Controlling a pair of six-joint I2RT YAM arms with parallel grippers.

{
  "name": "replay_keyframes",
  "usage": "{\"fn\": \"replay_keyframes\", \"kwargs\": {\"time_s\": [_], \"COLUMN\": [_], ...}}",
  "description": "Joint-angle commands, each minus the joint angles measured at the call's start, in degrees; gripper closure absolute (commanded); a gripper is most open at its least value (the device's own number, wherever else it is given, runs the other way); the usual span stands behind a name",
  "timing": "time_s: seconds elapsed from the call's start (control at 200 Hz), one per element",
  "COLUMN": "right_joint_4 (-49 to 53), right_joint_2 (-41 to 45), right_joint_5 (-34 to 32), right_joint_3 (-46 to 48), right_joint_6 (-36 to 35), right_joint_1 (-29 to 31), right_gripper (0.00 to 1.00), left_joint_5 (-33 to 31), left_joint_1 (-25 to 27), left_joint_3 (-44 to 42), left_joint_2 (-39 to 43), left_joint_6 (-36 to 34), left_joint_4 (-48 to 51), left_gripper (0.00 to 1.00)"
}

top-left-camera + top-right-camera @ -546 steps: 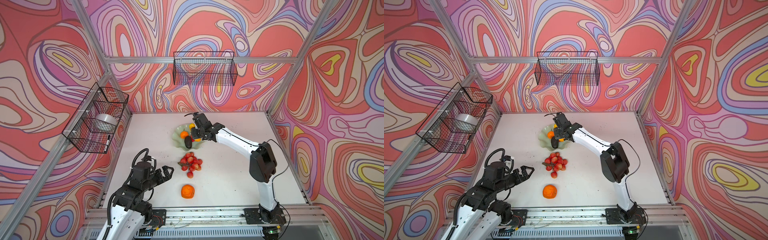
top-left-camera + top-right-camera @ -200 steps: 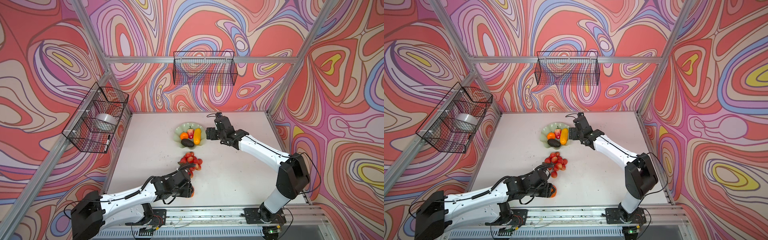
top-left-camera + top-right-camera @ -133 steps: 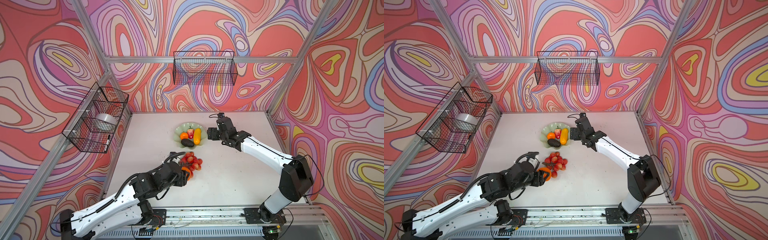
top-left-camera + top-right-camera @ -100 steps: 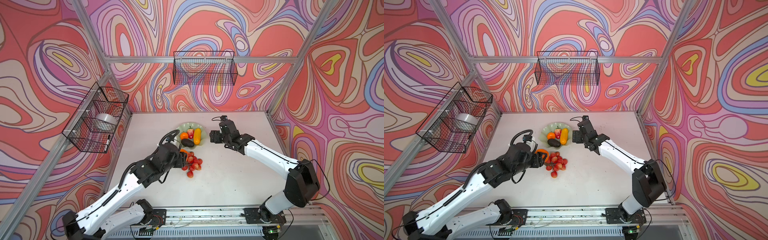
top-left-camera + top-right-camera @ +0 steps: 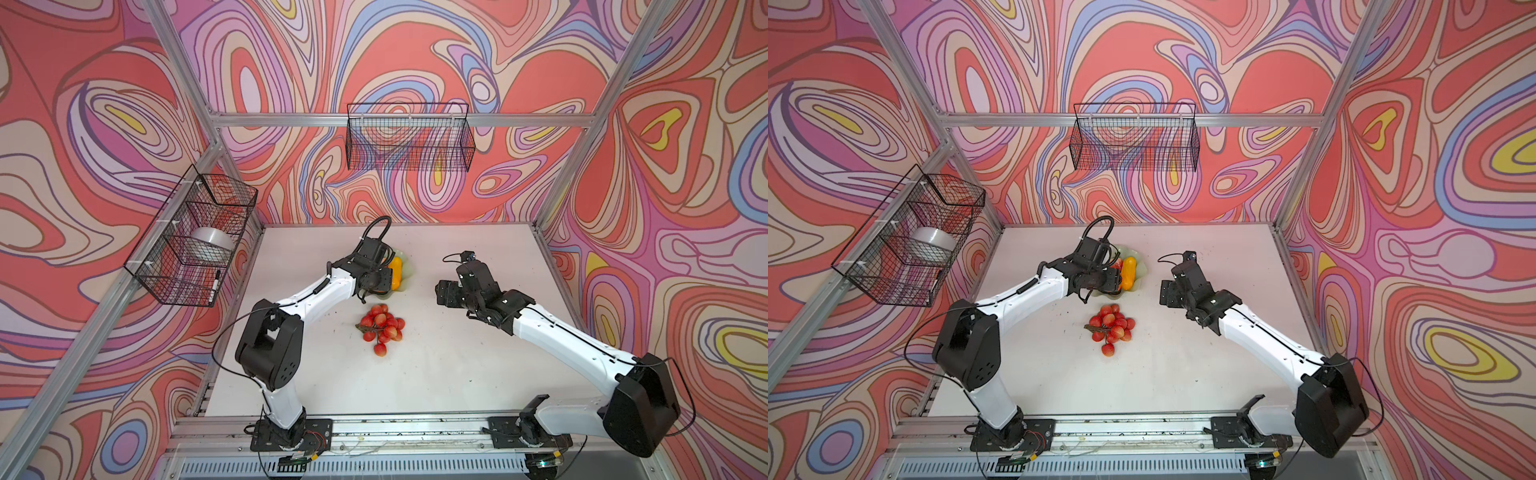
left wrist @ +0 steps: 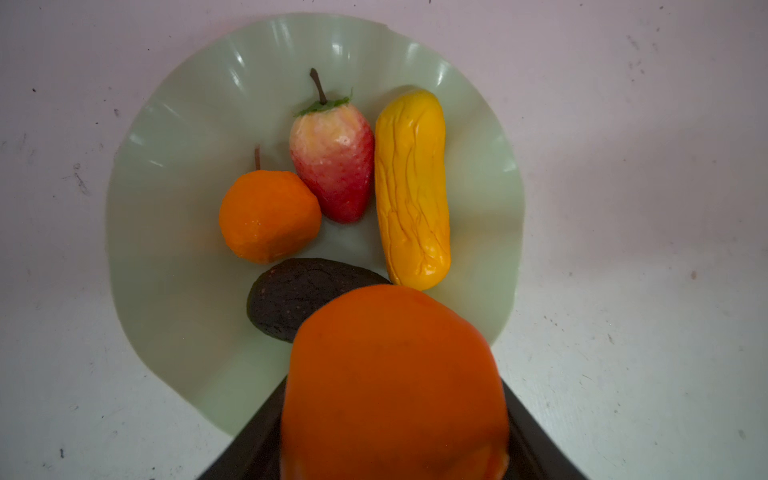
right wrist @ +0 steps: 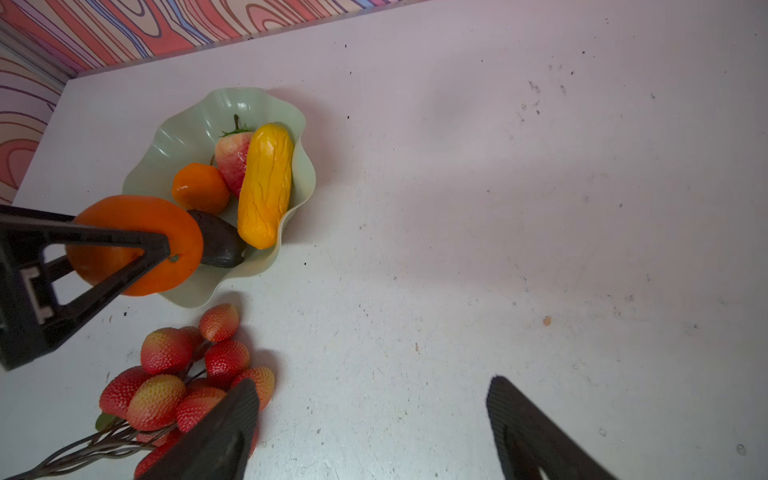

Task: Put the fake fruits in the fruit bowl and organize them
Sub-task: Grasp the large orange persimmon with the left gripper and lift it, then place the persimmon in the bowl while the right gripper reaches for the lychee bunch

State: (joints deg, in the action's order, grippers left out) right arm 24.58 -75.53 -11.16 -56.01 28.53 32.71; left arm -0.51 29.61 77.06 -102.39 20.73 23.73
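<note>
The fruit bowl [image 6: 137,232], a pale green dish with a wavy rim, stood on the desk [image 5: 457,365] in its far half, about midway between the left and right edges. Four fruits lay inside it:

- a small orange [image 6: 269,216] with a short stem
- a strawberry [image 6: 332,166], touching the small orange
- a yellow oblong piece [image 6: 411,187], lying along the strawberry's other side
- an avocado [image 6: 291,301], on the side of the bowl toward the desk's near edge

The left gripper [image 5: 380,284] hung over the bowl rim on that same side. Its fingers [image 7: 104,253] were pinched on a second orange [image 6: 395,382], one finger on each side. In the left wrist view this fruit covered part of the avocado and part of the rim. Whether it touched the avocado could not be determined.

The grape bunch [image 5: 382,328] lay on the desk near its centre, just beside the bowl on the near side and outside it. Its dark stem pointed toward the left edge.

The right gripper [image 5: 444,293] hovered to the right of the bowl and the bunch, well apart from the bowl. Its fingers [image 7: 523,428] were spread wide with nothing between them.

One wire basket [image 5: 195,241] on the left wall held a white round object [image 5: 212,243]. A second basket [image 5: 409,137] hung on the back wall.
</note>
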Motion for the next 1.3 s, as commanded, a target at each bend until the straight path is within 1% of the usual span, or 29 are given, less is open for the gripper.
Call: {"fn": "replay_keyframes", "kwargs": {"time_s": [0.0,0.065,0.135,0.295,0.391,0.466,0.546,0.621,0.706,0.796,0.866,0.886,0.936,1.006,1.026,1.102,1.202,1.292], "right_joint_4": [0.5,0.5,0.6,0.4,0.6,0.6,0.4,-0.8,-2.0,-3.8,-5.3,-5.6,-6.2,-6.6,-6.9,-8.4,-9.5,-9.8], "right_joint_2": [0.9,0.7,0.4,-0.2,-0.6,-1.0,-1.3,-1.6,-2.2,-3.5,-5.3,-6.0,-7.9,-10.7,-11.4,-13.1,-16.1,-19.7], "right_joint_5": [-0.8,-1.0,-1.1,-0.7,-1.1,-1.2,-0.3,2.3,5.0,7.7,8.1,8.0,8.0,9.1,9.8,12.3,12.5,13.5], "right_joint_3": [0.4,0.0,-0.3,-0.6,-0.9,-1.2,-1.7,-1.8,-2.3,-3.0,-3.8,-4.3,-5.5,-7.4,-7.8,-8.5,-9.8,-11.8], "right_joint_6": [0.4,-0.1,-0.4,-0.7,-1.4,-2.5,-4.8,-6.7,-9.0,-11.6,-14.3,-15.1,-17.0,-19.1,-19.4,-20.6,-21.9,-21.6], "right_joint_1": [-0.2,-0.2,-0.2,-0.2,-0.2,-0.2,-0.2,-0.1,0.8,3.8,8.1,9.5,12.9,16.7,17.4,20.0,22.5,23.1], "right_gripper": [0.10,0.10,0.10,0.10,0.10,0.11,0.12,0.14,0.15,0.16,0.17,0.17,0.17,0.18,0.18,0.19,0.20,0.22], "left_joint_5": [1.4,1.8,2.1,2.5,2.1,1.5,-1.1,-5.0,-9.3,-11.8,-13.8,-14.7,-16.6,-13.8,-13.0,-11.1,-9.0,-8.5], "left_joint_1": [-0.1,0.0,-0.1,0.0,-0.1,-0.2,-0.3,-1.0,-2.5,-5.0,-6.6,-7.1,-8.7,-12.2,-13.2,-15.6,-16.2,-16.2], "left_joint_3": [1.7,3.0,4.1,5.7,6.0,5.4,5.4,4.4,1.4,-4.8,-13.1,-15.7,-22.0,-30.1,-32.3,-39.9,-46.8,-52.0], "left_joint_2": [-2.4,-4.6,-6.0,-6.4,-5.0,-2.1,2.2,8.0,16.6,26.8,34.2,36.3,40.6,46.4,47.9,54.5,63.0,70.0], "left_joint_6": [-1.1,-1.0,-0.9,-0.9,-0.9,-1.0,-1.3,-1.2,-1.2,-1.2,-1.3,-1.1,1.8,7.2,8.7,12.8,16.2,19.0], "left_joint_4": [-1.2,-0.2,0.2,0.7,1.5,1.0,1.4,1.0,-1.4,-5.1,-8.1,-10.3,-10.2,-9.0,-7.2,-5.4,-3.6,-0.6], "left_gripper": [0.36,0.35,0.30,0.11,0.08,0.06,0.05,0.04,0.01,0.00,0.00,0.00,0.00,0.00,0.00,0.00,0.00,0.00]}}
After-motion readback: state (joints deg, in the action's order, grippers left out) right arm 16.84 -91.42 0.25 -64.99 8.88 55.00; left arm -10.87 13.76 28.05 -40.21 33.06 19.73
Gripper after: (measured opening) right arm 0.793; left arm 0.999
